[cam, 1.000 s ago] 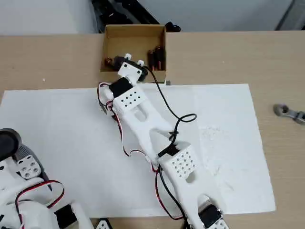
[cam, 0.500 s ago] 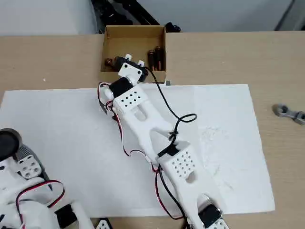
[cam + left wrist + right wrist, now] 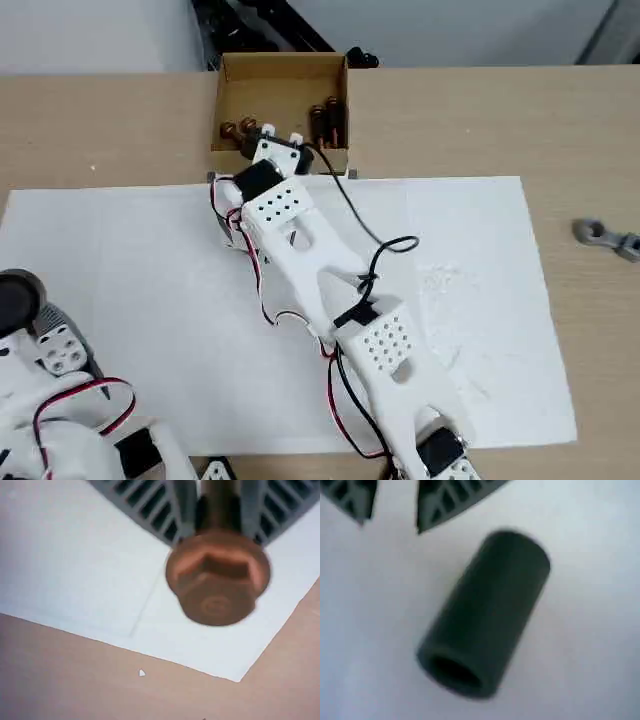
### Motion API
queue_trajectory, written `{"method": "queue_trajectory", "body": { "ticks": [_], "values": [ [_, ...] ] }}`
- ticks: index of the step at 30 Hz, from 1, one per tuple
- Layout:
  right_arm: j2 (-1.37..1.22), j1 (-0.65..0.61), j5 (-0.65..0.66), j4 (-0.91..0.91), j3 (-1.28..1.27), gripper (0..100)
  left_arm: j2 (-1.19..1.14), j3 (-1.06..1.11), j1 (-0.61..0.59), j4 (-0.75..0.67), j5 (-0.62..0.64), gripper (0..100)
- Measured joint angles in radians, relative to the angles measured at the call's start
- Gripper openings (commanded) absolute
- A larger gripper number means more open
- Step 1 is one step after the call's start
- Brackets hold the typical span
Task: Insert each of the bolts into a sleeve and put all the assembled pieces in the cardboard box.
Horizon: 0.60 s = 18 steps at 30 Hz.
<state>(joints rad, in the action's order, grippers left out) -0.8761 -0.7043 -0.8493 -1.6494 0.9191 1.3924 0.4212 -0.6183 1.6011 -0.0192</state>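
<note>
Now sleeve pickup in hand. Right gripper [image 3: 392, 520] fingers spread, just beside sleeve [image 3: 485, 615] lying on paper [image 3: 590, 655]. Left gripper [image 3: 217, 515] pinches bolt [image 3: 217, 577] by shank. Next, likely: close on sleeve, align bore with bolt.

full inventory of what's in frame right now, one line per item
table: 1, light wood, under everything
paper: 1 sheet, white, flat on the table
cardboard box: 1, brown, on the table just beyond the paper's far edge
assembled pieces: several, exact count unclear, copper and dark, inside the cardboard box
bolt: 1, copper, held in the left pincer above a corner of the paper
sleeve: 1, black, lying on its side on the paper by the right pincer
metal tool: 1, grey, on the table right of the paper
left arm: 1, white, near-left corner, pincer shut on the bolt
right arm: 1, white, stretched across the paper toward the box, pincer open
</note>
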Motion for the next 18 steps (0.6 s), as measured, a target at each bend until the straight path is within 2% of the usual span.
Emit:
{"method": "queue_trajectory", "body": {
  "ticks": [5,12,18],
  "values": [
    [0.006,-0.002,0.003,0.000,0.000,6.8,0.000,0.003,0.000,0.000,0.000,1],
    [0.163,-0.002,0.043,0.023,0.000,7.4,0.000,0.003,0.000,0.000,0.000,1],
    [0.189,-0.002,0.063,0.061,0.000,22.4,0.000,0.003,0.000,0.000,0.000,1]
  ]
}}
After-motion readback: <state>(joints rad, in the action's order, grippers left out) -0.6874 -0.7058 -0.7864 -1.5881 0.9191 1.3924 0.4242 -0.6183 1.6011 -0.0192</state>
